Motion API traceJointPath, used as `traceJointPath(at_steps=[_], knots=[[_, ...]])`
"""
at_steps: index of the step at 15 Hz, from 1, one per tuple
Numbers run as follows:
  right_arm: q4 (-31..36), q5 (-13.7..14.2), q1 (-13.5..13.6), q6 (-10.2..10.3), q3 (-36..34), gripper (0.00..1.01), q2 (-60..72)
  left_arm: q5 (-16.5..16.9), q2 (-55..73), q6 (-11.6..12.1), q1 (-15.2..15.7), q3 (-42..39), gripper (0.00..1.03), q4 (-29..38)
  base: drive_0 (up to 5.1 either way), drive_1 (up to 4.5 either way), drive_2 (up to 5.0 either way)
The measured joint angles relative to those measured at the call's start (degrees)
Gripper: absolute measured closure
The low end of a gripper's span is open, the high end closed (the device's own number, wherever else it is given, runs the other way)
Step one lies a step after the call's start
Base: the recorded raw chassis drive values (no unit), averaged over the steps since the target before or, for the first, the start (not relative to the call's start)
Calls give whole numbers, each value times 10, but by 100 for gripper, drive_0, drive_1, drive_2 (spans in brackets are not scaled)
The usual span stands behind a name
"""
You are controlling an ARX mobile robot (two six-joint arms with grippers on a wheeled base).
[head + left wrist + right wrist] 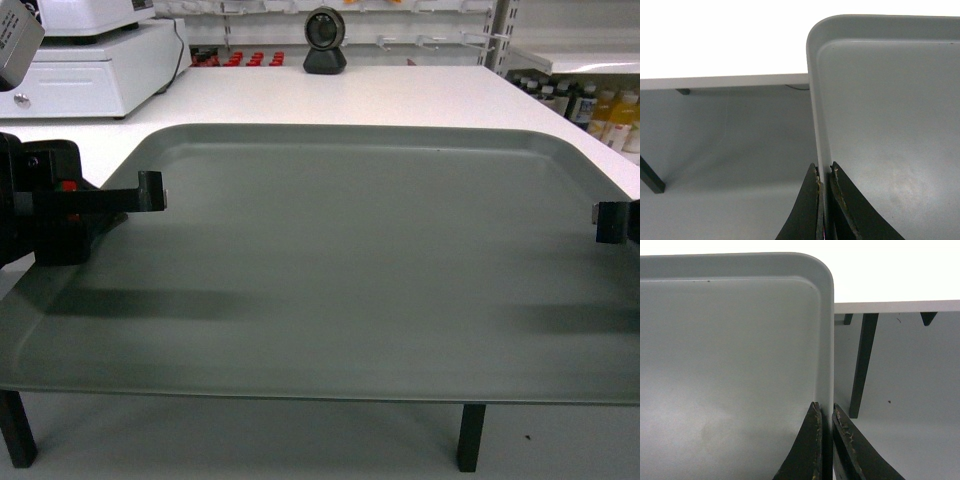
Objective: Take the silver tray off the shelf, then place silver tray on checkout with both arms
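Two grips: the left gripper (824,172) and the right gripper (826,410) each pinch one short side of the silver tray (370,270).
Left fingers: clenched on the tray's left rim, one finger under the outside and one on the inside, as the left wrist view shows.
Right fingers: clenched the same way on the right rim in the right wrist view.
Tray position: held between the two arms, with its far part over the near edge of the checkout (400,95); the near part hangs over the floor in front of the table legs.
Contact with table: I cannot tell whether the far rim already touches the white top or floats just above it.
Long axis: it runs left to right, parallel to the table's near edge, and looks level.
Key relation: the free tabletop lies forward of both grippers, toward the barcode scanner (325,42); the cash register (90,60) stands at the far left.
Nearer arm: neither; both hold at about the same depth.
Judgement: the coming move needs equal forward travel, then an equal lowering.
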Motion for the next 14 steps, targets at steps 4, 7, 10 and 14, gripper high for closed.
traceJointPath(at_steps=[4,7,10,14], knots=[[-2,0,0,0,0,98,0,0,0,0,0,0,100,-3,3,427,-422],[2,-1,0,0,0,98,0,0,0,0,0,0,100,-1,0,425,-425],[1,0,0,0,0,98,0,-1,0,0,0,0,100,0,-1,424,-427],[1,-1,0,0,0,98,1,1,2,0,0,0,100,1,-5,208,-218]])
